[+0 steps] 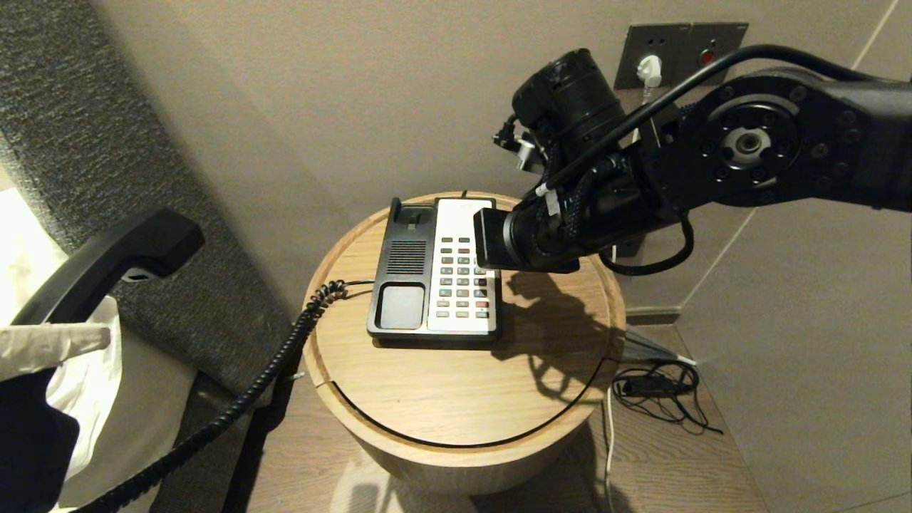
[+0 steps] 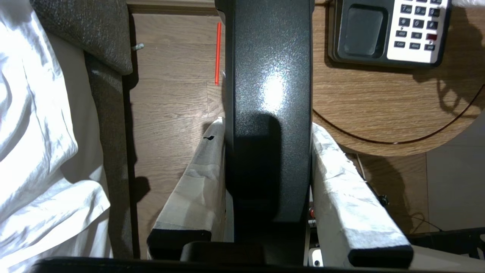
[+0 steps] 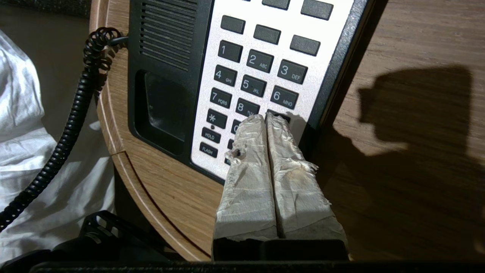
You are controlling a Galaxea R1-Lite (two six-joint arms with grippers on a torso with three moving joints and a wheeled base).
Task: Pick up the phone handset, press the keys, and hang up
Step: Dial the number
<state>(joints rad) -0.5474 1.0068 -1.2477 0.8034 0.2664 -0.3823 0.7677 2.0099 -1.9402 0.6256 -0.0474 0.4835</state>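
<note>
The black and white desk phone [image 1: 434, 274] sits on a round wooden table [image 1: 463, 399]. My left gripper [image 2: 267, 129] is shut on the black handset [image 2: 271, 94] and holds it off to the left of the table, above the floor; the handset shows at the far left of the head view [image 1: 121, 260]. A coiled cord [image 1: 235, 406] runs from the phone down to the handset. My right gripper [image 3: 266, 116] is shut and empty, its tips over the keypad [image 3: 257, 72] near keys 8 and 9. The right arm [image 1: 584, 214] hangs over the phone's right side.
A bed with white sheets [image 2: 41, 132] and a grey upholstered headboard [image 1: 107, 142] stand left of the table. A wall socket with a plug [image 1: 650, 71] is behind. Loose cables [image 1: 659, 388] lie on the floor at the right. A red stick [image 2: 218, 53] lies on the floor.
</note>
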